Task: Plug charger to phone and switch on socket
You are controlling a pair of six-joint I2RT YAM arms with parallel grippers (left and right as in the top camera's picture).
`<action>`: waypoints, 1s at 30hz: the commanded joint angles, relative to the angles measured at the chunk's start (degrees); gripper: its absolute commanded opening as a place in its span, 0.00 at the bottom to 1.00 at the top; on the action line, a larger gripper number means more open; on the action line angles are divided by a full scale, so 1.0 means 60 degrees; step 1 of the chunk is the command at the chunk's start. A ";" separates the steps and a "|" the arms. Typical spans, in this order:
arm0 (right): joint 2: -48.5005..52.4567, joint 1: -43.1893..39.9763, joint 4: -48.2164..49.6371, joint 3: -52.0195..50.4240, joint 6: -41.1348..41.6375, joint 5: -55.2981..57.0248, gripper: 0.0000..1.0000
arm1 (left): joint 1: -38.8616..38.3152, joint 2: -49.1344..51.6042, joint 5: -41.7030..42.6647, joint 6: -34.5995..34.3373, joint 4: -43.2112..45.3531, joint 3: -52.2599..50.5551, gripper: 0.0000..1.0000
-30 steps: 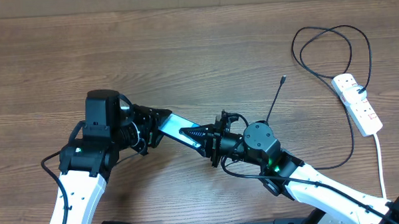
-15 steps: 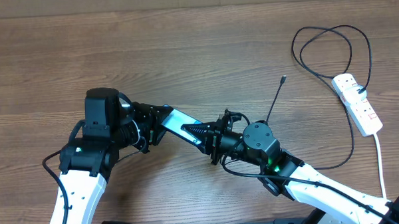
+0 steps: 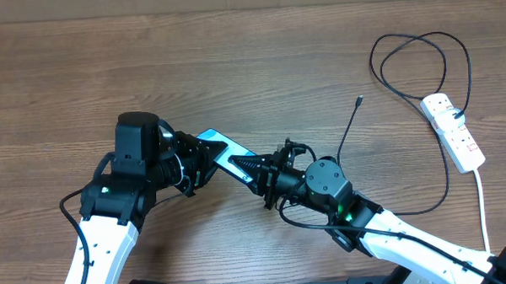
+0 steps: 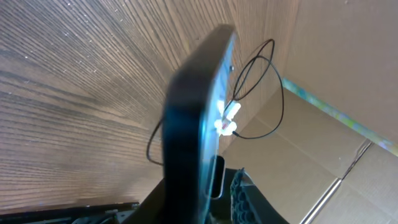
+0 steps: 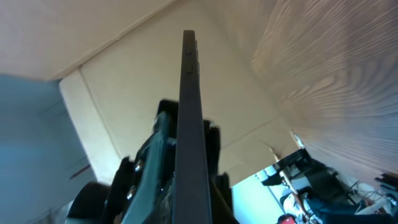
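Worktop [image 3: 233,58]: wood grain, cable and strip lying toward the right.

Left hand [image 3: 194,158] and right hand [image 3: 259,172]: the right is clamped on one end of the phone, the left is still closing around the other, with none of either hand's grip spare.

Socket [image 3: 453,132]: far right, well apart from both hands.

Phone [image 3: 222,148]: tilted, spanning the two hands, apparently lifted off the worktop.

Charger [image 3: 346,137]: lies loose. Its plug tip [image 3: 359,98] is unheld, beyond the right arm.

Risks: no hand is free for the plug. Letting go of one end may let the phone twist or drop. Opposed pulls could strain it.
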 commanded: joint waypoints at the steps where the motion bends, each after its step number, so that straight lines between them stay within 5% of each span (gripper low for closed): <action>1: -0.0076 0.0168 0.0397 0.0200 0.1322 0.0044 0.04 | -0.0066 0.0040 0.0044 0.0127 0.0036 -0.0044 0.21; 6: -0.0076 0.0164 0.0499 0.0200 0.1322 -0.0033 0.04 | -0.0066 0.0040 -0.0040 0.0302 0.0025 -0.0044 0.20; 12: -0.0076 0.0164 0.0390 0.0200 0.1322 -0.0084 0.04 | -0.0066 0.0040 -0.0168 0.0295 0.0033 -0.0044 0.04; 23: -0.0076 0.0164 0.0379 0.0200 0.1322 -0.0095 0.04 | -0.0062 0.0040 -0.0208 0.0302 0.0084 -0.0044 0.04; 30: -0.0076 0.0164 0.0372 0.0200 0.1319 -0.0106 0.28 | -0.0058 0.0040 -0.0222 0.0299 0.0324 -0.0044 0.04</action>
